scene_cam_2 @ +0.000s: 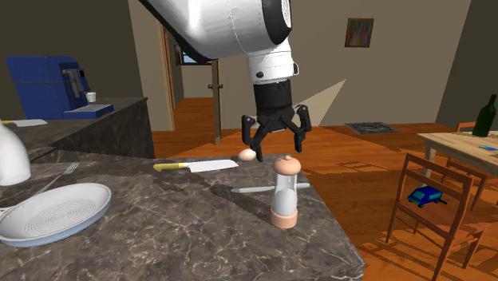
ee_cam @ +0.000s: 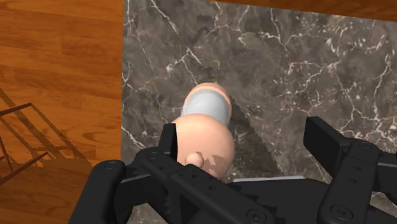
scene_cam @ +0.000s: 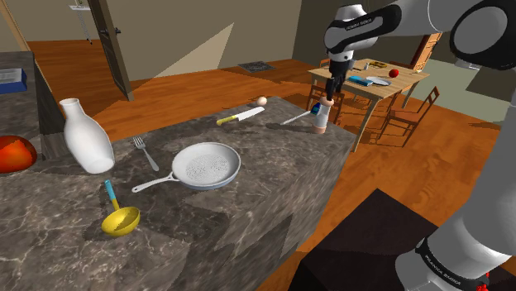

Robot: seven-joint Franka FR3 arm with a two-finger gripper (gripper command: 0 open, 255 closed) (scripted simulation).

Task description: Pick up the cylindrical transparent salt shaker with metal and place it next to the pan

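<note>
Noted salt shaker [scene_cam: 321,116] [scene_cam_2: 286,194] [ee_cam: 205,124] standing upright on the marble counter [scene_cam: 248,211] [scene_cam_2: 183,235], near the corner at the shoulder view's right; pinkish cap and base, clear middle. Saw gripper [scene_cam: 333,89] [scene_cam_2: 278,149] [ee_cam: 247,143] hanging just above the cap, fingers spread wide and clasping nothing. Logged pan [scene_cam: 207,165] [scene_cam_2: 52,211] mid-counter, well apart from the shaker. Recorded yellow-handled knife [scene_cam: 240,116] [scene_cam_2: 195,166] and egg [scene_cam: 261,101] [scene_cam_2: 248,154] by the far edge, grey utensil [scene_cam: 296,118] lying just beside the shaker. Marked fork [scene_cam: 145,151], yellow ladle [scene_cam: 120,218] and white jug [scene_cam: 85,136] on the pan's other side.
</note>
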